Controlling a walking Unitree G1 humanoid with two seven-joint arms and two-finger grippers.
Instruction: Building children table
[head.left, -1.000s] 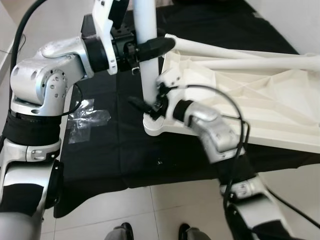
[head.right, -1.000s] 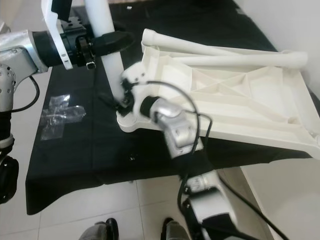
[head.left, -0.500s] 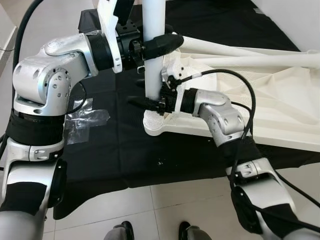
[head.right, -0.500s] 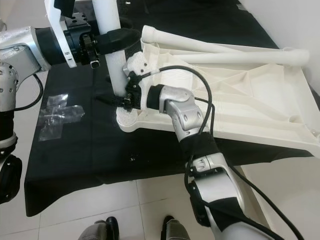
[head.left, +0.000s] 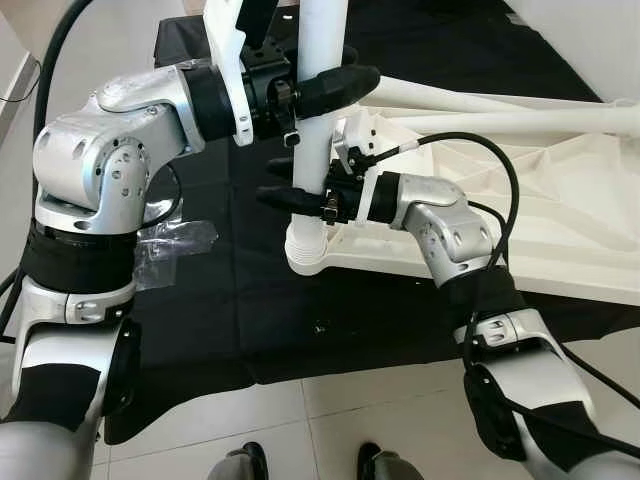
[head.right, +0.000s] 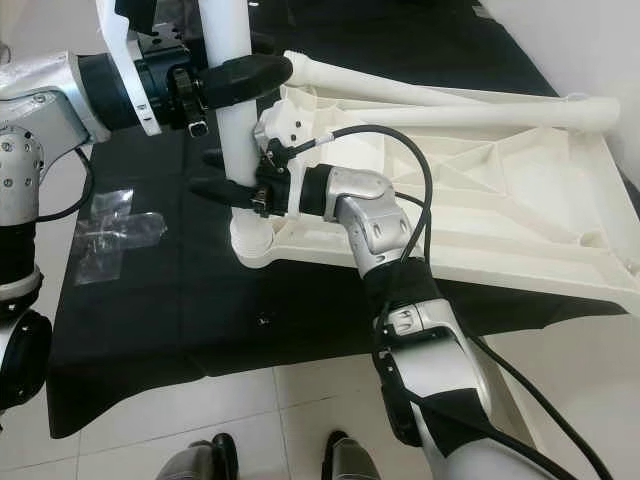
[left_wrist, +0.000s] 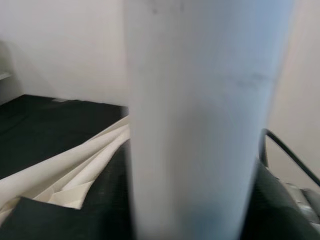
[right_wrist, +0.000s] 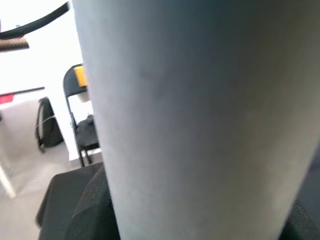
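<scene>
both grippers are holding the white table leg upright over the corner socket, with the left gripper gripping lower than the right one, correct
Not quite: the left gripper grips the table leg higher up and the right gripper lower, nearer the corner socket. The left eye view shows it; the rest holds.

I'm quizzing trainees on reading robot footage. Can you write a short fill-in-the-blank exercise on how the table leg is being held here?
1. The white table leg stands ____ in the corner socket of the tabletop.
2. The left gripper grips the leg ____ the right gripper.
3. The tabletop lies upside down on a ____ cloth.

Missing words: upright; above; black
</scene>
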